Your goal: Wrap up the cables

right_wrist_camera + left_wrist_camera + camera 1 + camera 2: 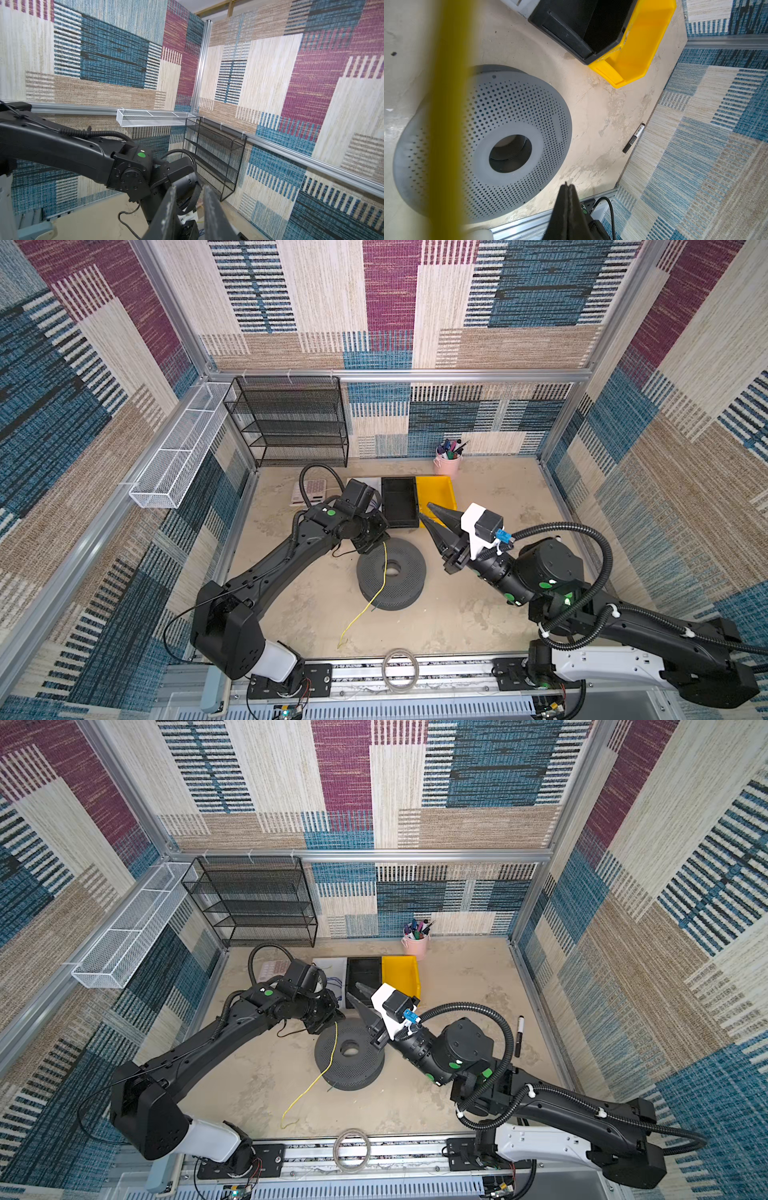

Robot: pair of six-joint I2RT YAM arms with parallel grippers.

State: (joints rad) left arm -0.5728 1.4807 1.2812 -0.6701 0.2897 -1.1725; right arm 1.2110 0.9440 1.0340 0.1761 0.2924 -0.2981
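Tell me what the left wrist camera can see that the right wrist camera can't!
Only the left wrist view: the round grey perforated spool, the black plastic bin, the yellow plastic bin, a black marker pen, a blurry thin yellow cable, and the shut left gripper. Only the right wrist view: the white mesh basket, the black wire shelf, the left arm, and the open right gripper. Both: the sandy tabletop and the striped woven walls.
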